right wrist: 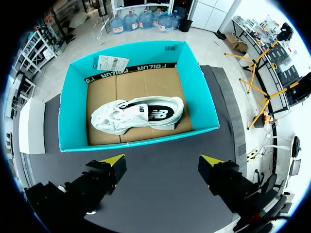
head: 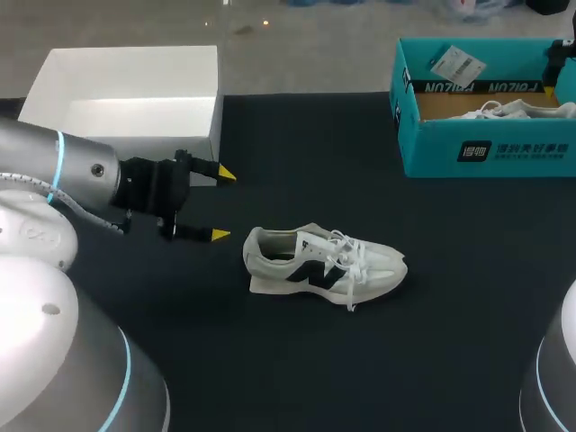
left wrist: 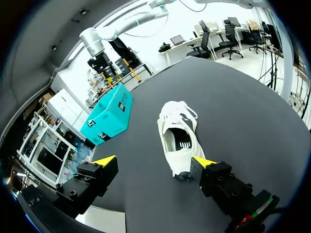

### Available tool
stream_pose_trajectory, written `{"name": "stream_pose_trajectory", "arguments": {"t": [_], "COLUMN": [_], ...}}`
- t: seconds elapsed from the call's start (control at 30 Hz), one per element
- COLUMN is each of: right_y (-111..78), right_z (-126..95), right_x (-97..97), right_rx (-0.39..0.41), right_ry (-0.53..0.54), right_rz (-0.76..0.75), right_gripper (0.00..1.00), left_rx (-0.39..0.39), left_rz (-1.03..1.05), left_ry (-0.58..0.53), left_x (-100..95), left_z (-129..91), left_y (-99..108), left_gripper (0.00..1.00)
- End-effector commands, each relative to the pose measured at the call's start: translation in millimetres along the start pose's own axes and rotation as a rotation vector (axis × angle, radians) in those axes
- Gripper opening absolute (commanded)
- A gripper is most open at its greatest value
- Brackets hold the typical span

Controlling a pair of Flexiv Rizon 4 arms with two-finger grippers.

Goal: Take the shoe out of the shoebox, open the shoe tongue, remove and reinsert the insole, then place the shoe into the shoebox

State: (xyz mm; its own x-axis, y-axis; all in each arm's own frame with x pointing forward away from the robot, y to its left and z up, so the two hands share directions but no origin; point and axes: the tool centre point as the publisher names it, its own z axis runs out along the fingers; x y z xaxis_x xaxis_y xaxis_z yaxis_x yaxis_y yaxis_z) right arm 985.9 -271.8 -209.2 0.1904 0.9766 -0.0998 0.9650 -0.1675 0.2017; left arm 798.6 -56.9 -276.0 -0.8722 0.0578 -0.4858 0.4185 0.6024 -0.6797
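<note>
While the left claw [head: 222, 204] hangs wide open at left, the shoe [head: 324, 265] lies on the table [head: 270, 369] at centre, heel toward that claw; upper right, the teal shoebox [head: 486, 155] holds a second shoe [head: 517, 110], the right claw [right wrist: 163, 160] spread wide over it.

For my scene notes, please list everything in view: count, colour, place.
shoe on the table: 1, white-grey with black logo, upright, mid-table
shoebox: 1, teal, open, far right of table
shoe in the shoebox: 1, white with black logo, upright
tag: 1, white, at shoebox's far wall
white box: 1, white, open, far left
table: 1, black
left tool: 1, yellow-tipped, open, by the table shoe's heel
right tool: 1, yellow-tipped, open, above the shoebox
</note>
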Motion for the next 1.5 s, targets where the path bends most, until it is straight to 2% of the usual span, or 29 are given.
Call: {"name": "stream_pose_trajectory", "arguments": {"t": [0.03, 0.27, 0.37, 0.83, 1.27, 1.5], "right_y": [-0.5, -0.5, -0.5, -0.5, -0.5, -0.5], "right_z": [0.2, 0.2, 0.2, 0.2, 0.2, 0.2], "right_x": [0.2, 0.2, 0.2, 0.2, 0.2, 0.2], "right_rx": [-0.002, -0.002, -0.002, -0.002, -0.002, -0.002], "right_ry": [-0.001, -0.001, -0.001, -0.001, -0.001, -0.001], "right_rz": [0.001, 0.001, 0.001, 0.001, 0.001, 0.001], "right_gripper": [1.0, 1.0, 1.0, 1.0, 1.0, 1.0], "left_rx": [0.135, 0.118, 0.085, 0.085, 0.026, 0.018], "left_rz": [-0.262, -0.285, -0.284, -0.284, -0.406, -0.422], "left_ry": [0.078, 0.191, 0.226, 0.226, 0.309, 0.286], "left_x": [5.0, 10.9, 15.1, 15.1, 48.9, 59.7], "left_z": [-10.5, -17.1, -16.1, -16.1, 15.5, 36.7], "left_y": [3.5, 5.3, 7.4, 7.4, 44.8, 66.4], "left_gripper": [1.0, 1.0, 1.0, 1.0, 1.0, 1.0]}}
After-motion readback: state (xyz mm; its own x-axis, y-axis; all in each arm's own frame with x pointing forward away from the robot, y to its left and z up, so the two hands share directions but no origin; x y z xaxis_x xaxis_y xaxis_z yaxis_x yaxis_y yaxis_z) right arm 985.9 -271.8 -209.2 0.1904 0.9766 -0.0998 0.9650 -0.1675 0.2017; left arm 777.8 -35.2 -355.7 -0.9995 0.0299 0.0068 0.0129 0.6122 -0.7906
